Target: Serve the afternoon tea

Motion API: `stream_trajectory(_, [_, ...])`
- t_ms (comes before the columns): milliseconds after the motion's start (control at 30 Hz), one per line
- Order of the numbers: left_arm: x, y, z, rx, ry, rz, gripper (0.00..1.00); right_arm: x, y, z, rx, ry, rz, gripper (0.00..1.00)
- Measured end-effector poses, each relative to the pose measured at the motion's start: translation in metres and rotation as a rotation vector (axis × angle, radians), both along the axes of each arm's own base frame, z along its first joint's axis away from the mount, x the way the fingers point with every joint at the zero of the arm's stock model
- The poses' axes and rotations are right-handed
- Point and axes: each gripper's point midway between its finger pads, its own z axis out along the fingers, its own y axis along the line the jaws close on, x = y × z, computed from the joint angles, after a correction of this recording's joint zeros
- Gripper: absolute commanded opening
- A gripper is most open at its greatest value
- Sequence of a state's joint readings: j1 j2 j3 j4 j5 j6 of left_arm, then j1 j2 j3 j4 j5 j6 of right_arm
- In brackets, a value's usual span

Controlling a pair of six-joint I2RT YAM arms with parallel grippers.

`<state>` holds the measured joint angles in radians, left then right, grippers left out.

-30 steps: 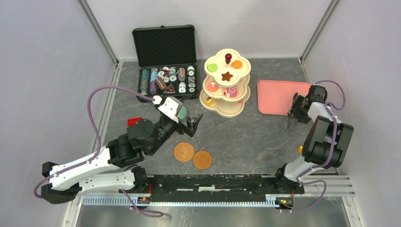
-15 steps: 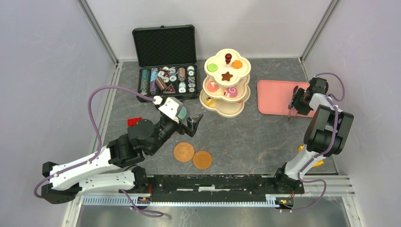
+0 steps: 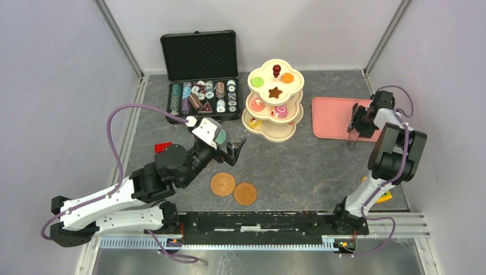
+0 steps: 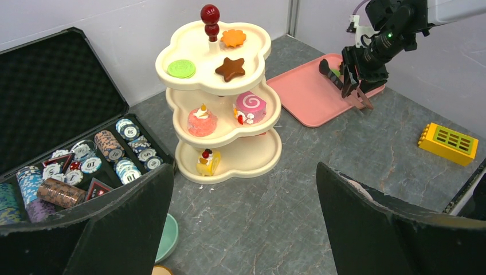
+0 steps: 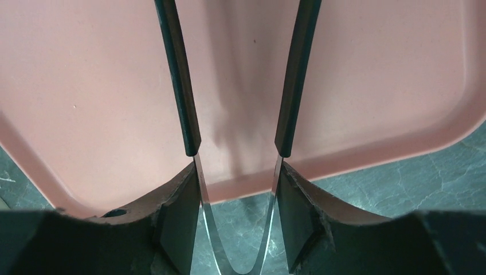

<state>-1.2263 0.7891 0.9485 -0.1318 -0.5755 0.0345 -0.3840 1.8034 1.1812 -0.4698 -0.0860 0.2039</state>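
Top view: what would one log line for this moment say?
left claw: open, empty, facing tiered stand | right claw: jaws part open, holding tongs, over pink tray rim

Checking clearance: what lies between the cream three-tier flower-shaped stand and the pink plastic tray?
Only bare grey marbled tabletop between stand and tray, in the top view.

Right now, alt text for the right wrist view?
The right pincer hangs over a pink tray, its two dark fingers apart with a pair of tongs between them. The tray's near rim and the grey marbled table show below.
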Motion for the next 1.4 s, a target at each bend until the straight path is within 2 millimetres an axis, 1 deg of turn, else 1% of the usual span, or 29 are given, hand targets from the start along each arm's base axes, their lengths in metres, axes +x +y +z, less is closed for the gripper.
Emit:
stream_trajectory(100, [0.0, 0.0, 0.0, 0.0, 0.0, 0.0, 1.0, 0.006, -0.002, -0.001, -0.003, 0.003, 0.008, 0.54])
stream_trajectory(267, [0.0, 0.0, 0.0, 0.0, 0.0, 0.0, 1.0, 0.007, -0.004, -0.004, -0.011, 0.025, 0.013, 0.47])
stream_trajectory(367, [0.0, 0.0, 0.0, 0.0, 0.0, 0.0, 1.0, 0.007, -0.002, -0.005, -0.022, 0.034, 0.02, 0.42])
stream_trajectory(433, [0.0, 0.0, 0.0, 0.0, 0.0, 0.0, 1.0, 0.006, -0.001, -0.006, -0.036, 0.042, 0.026, 0.36])
stream_trajectory(767, [0.0, -0.001, -0.001, 0.003, 0.001, 0.0, 1.0, 0.007, 0.01, -0.006, -0.055, 0.06, 0.062, 0.26])
stream_trajectory(867, [0.0, -0.001, -0.001, 0.004, 0.001, 0.0, 1.0, 0.008, 0.014, -0.004, -0.055, 0.052, 0.074, 0.23])
stream_trajectory(967, [0.001, -0.002, -0.002, 0.008, 0.003, 0.0, 1.0, 0.007, 0.018, 0.008, -0.056, 0.025, 0.081, 0.22])
stream_trajectory(1000, [0.001, -0.002, -0.003, 0.01, 0.004, 0.0, 1.0, 0.006, 0.019, 0.013, -0.056, 0.011, 0.084, 0.22])
stream_trajectory(1033, [0.001, -0.003, -0.003, 0.011, 0.004, 0.0, 1.0, 0.004, 0.021, 0.019, -0.057, -0.004, 0.089, 0.25])
stream_trajectory(1167, [0.001, -0.003, -0.004, 0.013, 0.005, 0.0, 1.0, 0.0, 0.025, 0.037, -0.071, -0.048, 0.112, 0.43])
stream_trajectory(1200, [0.001, -0.003, -0.004, 0.013, 0.005, 0.0, 1.0, 0.0, 0.024, 0.038, -0.075, -0.049, 0.118, 0.46])
stream_trajectory(1233, [0.001, -0.003, -0.004, 0.013, 0.005, 0.0, 1.0, 0.0, 0.024, 0.037, -0.077, -0.047, 0.122, 0.47])
stream_trajectory(1300, [0.001, -0.003, -0.004, 0.013, 0.005, 0.0, 1.0, -0.004, 0.024, 0.032, -0.075, -0.009, 0.137, 0.51])
stream_trajectory(1400, [0.001, -0.003, -0.004, 0.013, 0.005, 0.0, 1.0, -0.004, 0.022, 0.024, -0.078, 0.037, 0.152, 0.53])
